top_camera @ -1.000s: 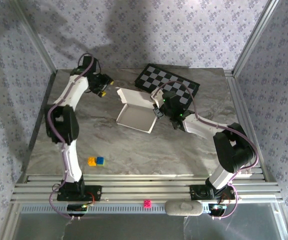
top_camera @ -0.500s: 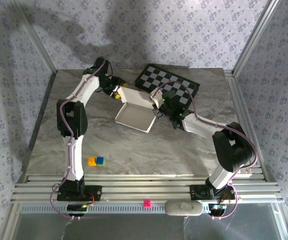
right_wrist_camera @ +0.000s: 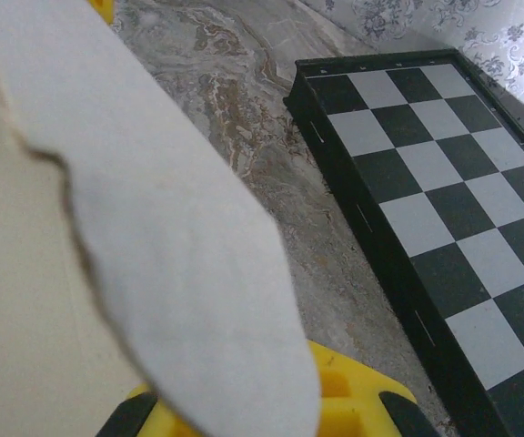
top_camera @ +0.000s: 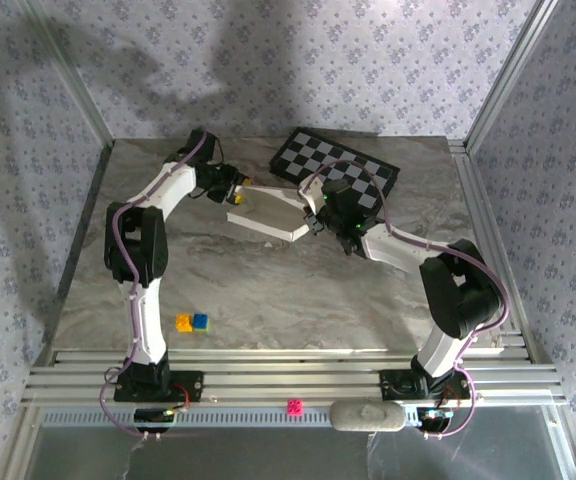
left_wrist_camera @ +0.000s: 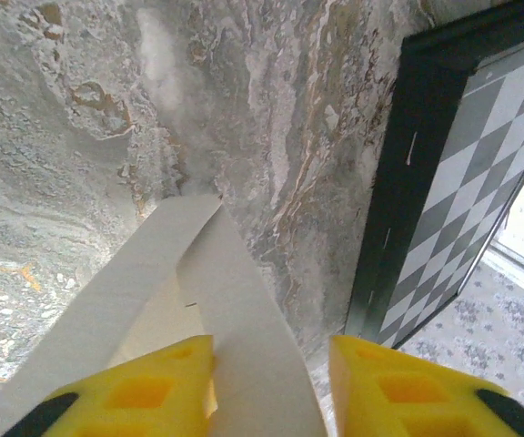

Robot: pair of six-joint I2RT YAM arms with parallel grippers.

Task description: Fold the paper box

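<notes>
White thin-cardboard paper box [top_camera: 268,215] at twelve o'clock on marbled worktop [top_camera: 298,290], flatter than a second before. Narrowed left tool [left_wrist_camera: 271,350], open, astride its flap [left_wrist_camera: 235,300]; kept right tool [top_camera: 318,213] clamped on its edge. Fold started.

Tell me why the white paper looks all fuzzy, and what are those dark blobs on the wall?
Right wrist view: the box sits very near the lens, so it blurs, while the chessboard looks sharp. Left wrist view: the left pincer is soft too. Top view: the blobs are shadows on the wall.
</notes>
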